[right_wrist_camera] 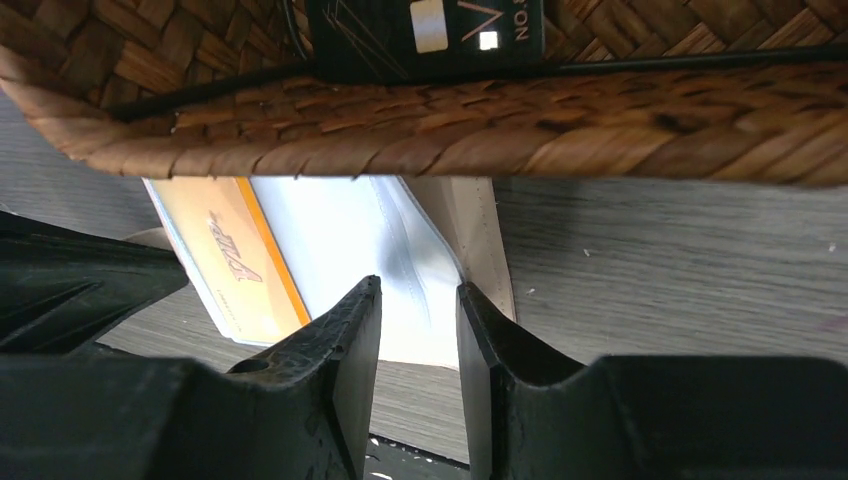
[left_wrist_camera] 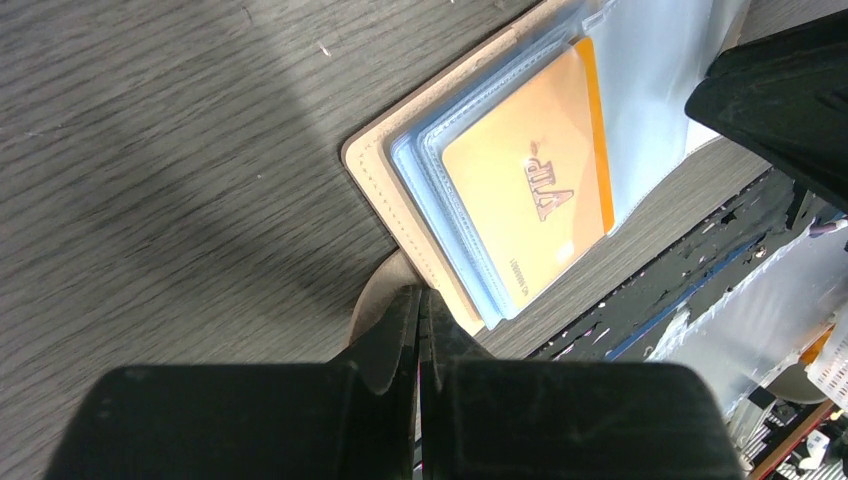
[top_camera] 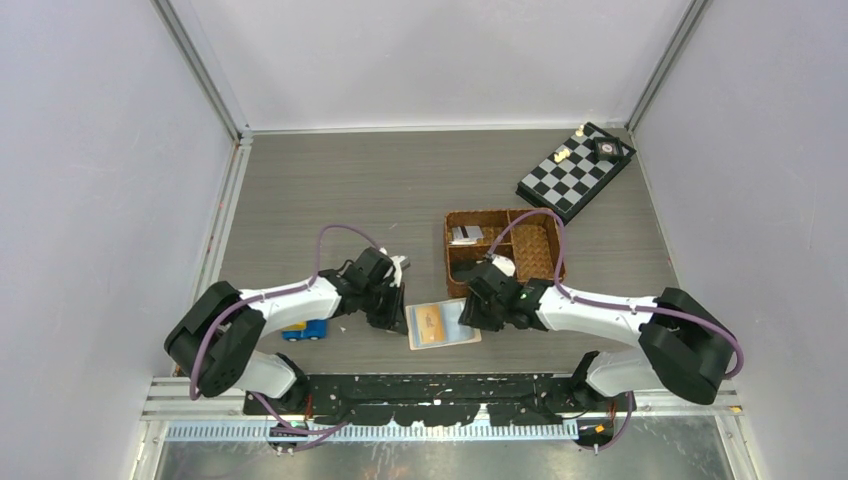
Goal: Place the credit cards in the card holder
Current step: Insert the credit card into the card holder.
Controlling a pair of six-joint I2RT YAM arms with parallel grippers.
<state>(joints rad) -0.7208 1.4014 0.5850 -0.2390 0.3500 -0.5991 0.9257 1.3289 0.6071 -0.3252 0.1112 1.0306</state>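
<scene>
The card holder [top_camera: 470,337] lies open on the table between both arms, beige outside [left_wrist_camera: 375,175] with pale blue pockets. A yellow-tan credit card [left_wrist_camera: 525,190] marked VIP sits in its left pocket page, also seen as the yellow-tan card [right_wrist_camera: 225,255]. My left gripper [left_wrist_camera: 420,295] is shut, its tips pressed at the holder's near corner beside the rounded snap tab [left_wrist_camera: 370,300]. My right gripper [right_wrist_camera: 418,290] stands open above the holder's right page [right_wrist_camera: 340,230], with nothing between its fingers. A black credit card [right_wrist_camera: 430,30] and a silver-grey one [top_camera: 466,233] lie in the woven basket.
The brown woven divided basket [top_camera: 505,213] stands just behind the card holder, its wall [right_wrist_camera: 450,120] close over my right gripper. A chessboard [top_camera: 575,170] lies at the back right. A small blue toy [top_camera: 307,330] sits under my left arm.
</scene>
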